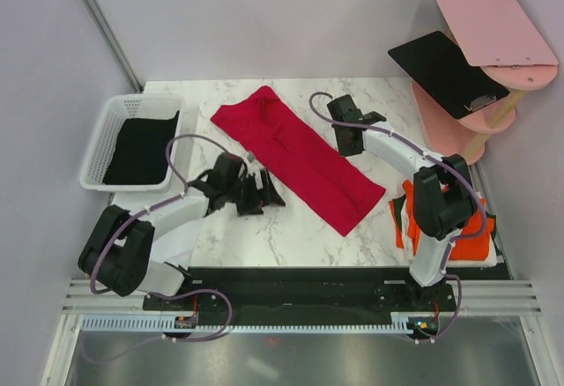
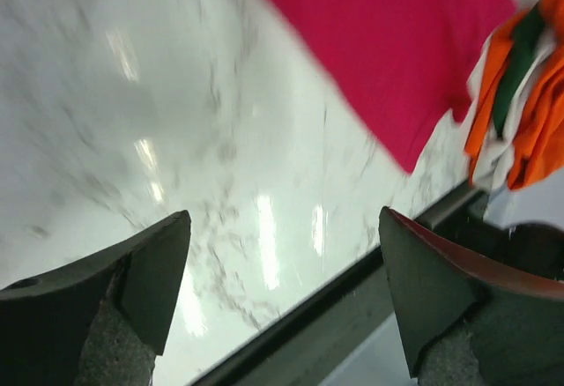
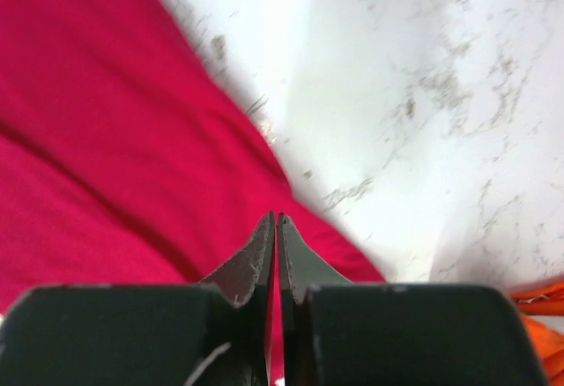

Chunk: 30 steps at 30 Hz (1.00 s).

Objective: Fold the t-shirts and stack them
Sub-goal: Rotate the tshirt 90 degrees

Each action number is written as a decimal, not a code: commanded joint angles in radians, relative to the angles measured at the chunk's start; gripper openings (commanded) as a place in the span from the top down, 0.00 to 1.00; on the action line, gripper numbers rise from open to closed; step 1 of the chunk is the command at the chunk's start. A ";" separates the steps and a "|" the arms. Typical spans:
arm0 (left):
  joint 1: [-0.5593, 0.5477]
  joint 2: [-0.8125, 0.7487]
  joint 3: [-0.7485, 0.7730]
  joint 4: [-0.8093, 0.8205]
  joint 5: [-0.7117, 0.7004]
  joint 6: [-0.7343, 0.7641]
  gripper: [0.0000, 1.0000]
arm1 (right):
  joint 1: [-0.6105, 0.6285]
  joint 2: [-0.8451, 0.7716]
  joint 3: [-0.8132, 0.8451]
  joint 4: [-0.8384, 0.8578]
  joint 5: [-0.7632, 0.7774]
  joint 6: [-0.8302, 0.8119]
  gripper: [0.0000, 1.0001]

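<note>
A white mesh basket (image 1: 99, 139) holding a black t-shirt (image 1: 141, 148) sits at the bench's (image 1: 247, 236) left edge, the left hand (image 1: 271, 194) is spread wide and empty over bare marble, the crimson t-shirt (image 1: 300, 157) lies as a diagonal strip mid-bench, the right hand (image 1: 350, 146) is pinched together over its right edge, and orange t-shirts (image 1: 474, 238) are heaped far right.

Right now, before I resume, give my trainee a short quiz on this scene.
1. True or false: the left gripper stands open above the marble table.
2. The black t-shirt lies: A in the white mesh basket; B on the table; C in the left gripper.
3. Fill in: the orange t-shirts lie at the table's near-___ corner.
Key: 1 true; 2 A; 3 right.
</note>
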 commanded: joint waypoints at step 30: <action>-0.519 0.581 0.032 0.546 -0.101 -0.456 0.98 | -0.175 -0.059 0.066 0.077 -0.080 -0.007 0.64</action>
